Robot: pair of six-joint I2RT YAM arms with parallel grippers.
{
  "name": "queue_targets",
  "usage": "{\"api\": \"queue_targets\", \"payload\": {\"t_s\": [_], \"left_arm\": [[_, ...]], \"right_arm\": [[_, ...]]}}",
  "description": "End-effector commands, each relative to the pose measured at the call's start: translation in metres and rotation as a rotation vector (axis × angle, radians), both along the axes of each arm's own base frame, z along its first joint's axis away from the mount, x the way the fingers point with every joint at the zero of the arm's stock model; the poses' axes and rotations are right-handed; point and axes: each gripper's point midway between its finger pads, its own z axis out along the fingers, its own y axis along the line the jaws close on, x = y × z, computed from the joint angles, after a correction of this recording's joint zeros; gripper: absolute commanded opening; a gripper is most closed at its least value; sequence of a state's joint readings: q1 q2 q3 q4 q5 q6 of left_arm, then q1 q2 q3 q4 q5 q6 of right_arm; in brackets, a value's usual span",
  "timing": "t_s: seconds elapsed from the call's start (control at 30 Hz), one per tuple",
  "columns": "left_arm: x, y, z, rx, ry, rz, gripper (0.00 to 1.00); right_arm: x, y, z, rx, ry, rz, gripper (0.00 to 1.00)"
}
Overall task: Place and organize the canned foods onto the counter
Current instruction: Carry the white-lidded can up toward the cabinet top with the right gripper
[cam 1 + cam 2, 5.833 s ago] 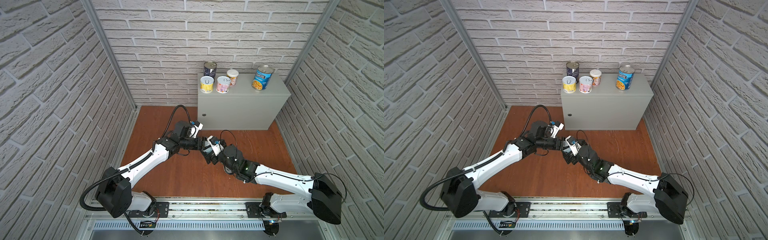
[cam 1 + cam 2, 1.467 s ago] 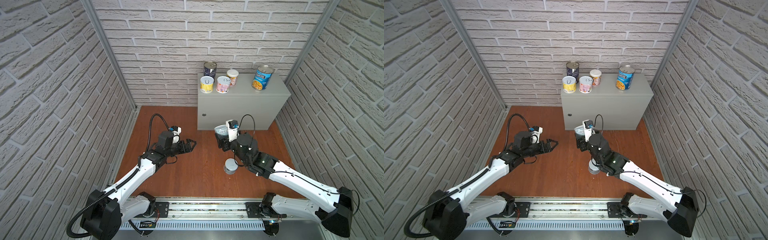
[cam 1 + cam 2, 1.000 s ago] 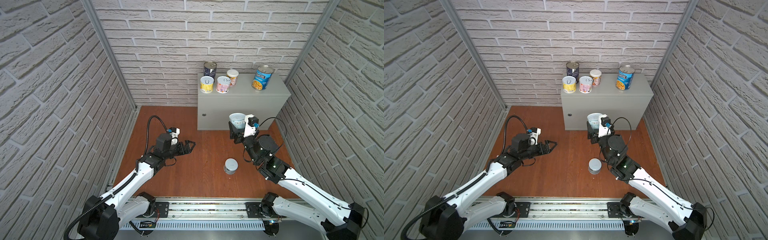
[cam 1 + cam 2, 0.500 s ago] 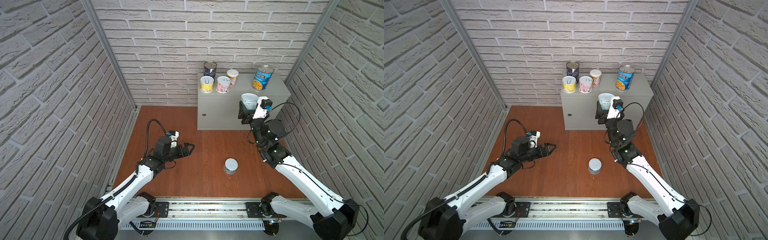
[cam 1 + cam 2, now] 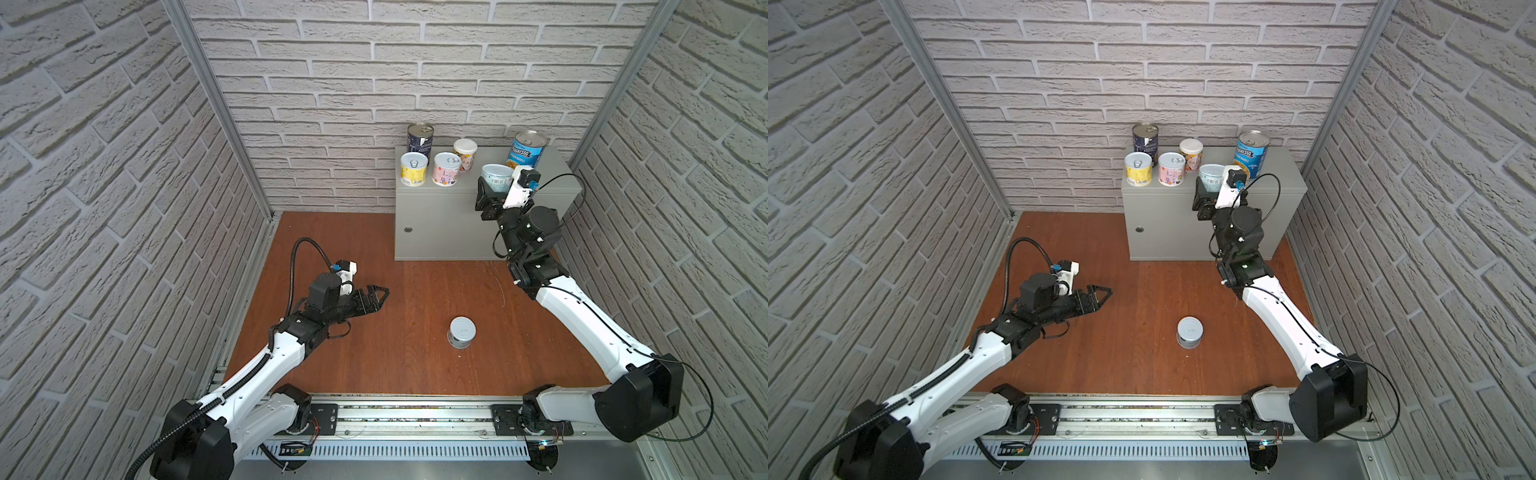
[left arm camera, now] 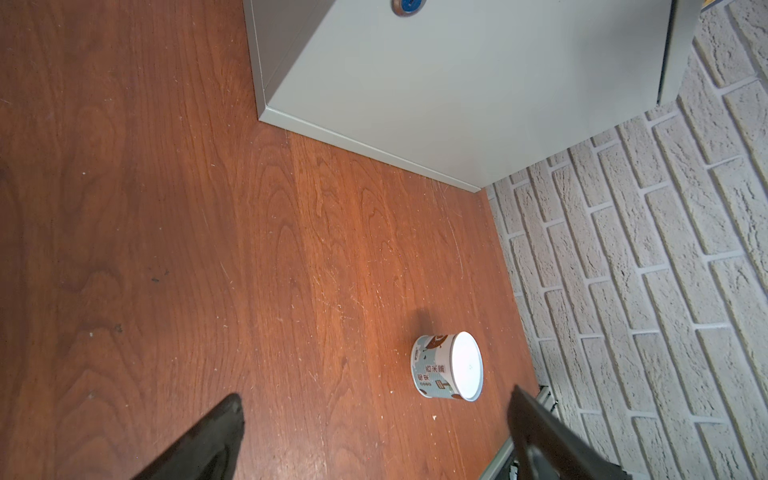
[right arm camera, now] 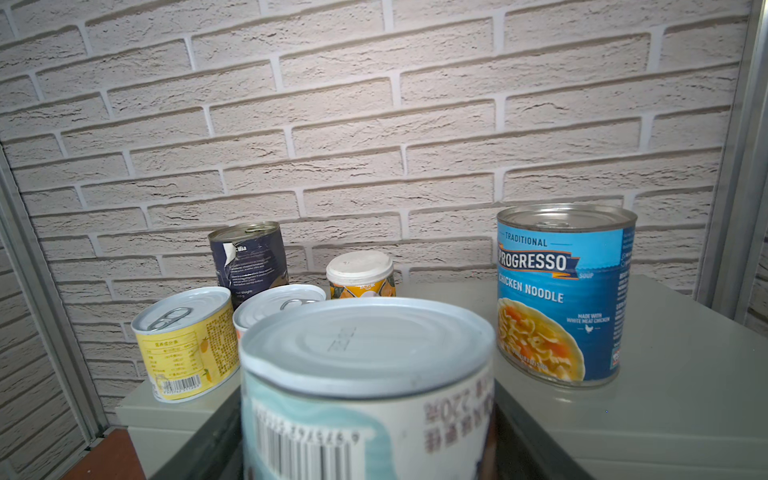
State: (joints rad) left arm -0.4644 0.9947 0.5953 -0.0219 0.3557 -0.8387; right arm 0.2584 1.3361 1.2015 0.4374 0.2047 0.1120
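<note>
Right gripper (image 5: 494, 193) (image 5: 1209, 190): jaws clamped on the sides of a short pale teal can (image 5: 497, 176) (image 5: 1212, 174) (image 7: 365, 395). The can is upright, lid up, with its barcode facing the wrist camera. In both top views it stands over the front part of the worktop (image 5: 552, 183) (image 5: 1279, 174) (image 7: 685, 374), between the pink can and the soup can. Cannot tell whether its base touches the top.

On the worktop, all upright:
- navy tall can (image 5: 419, 143) (image 7: 249, 262), back left, by the brick wall
- yellow can (image 5: 413, 172) (image 7: 187, 349) and pink can (image 5: 446, 171) (image 7: 278, 303), just beside each other at front left
- peach can (image 5: 464, 156) (image 7: 361, 278), white lid, behind the pink one
- Progresso soup can (image 5: 525, 151) (image 7: 561, 299), toward the back, apart from that group

Left gripper (image 5: 380, 299) (image 5: 1102, 297): jaws wide apart, low over the wooden floor (image 5: 415, 374).

Second teal can (image 5: 461, 332) (image 5: 1190, 331) (image 6: 446, 372): upright on the floor, well apart from the worktop, ahead of the left jaws and not touched.
</note>
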Motion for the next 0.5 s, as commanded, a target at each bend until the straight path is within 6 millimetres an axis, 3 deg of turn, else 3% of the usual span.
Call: {"api": "queue_targets", "payload": {"t_s": [0.0, 0.47], "left_arm": [[0.004, 0.002, 0.005, -0.005, -0.048, 0.004, 0.98], [0.004, 0.003, 0.003, 0.001, -0.038, 0.010, 0.98]], "right_arm": [[-0.022, -0.009, 0.072, 0.113, -0.218, 0.044, 0.60], [0.019, -0.017, 0.069, 0.018, -0.173, -0.073, 0.62]]}}
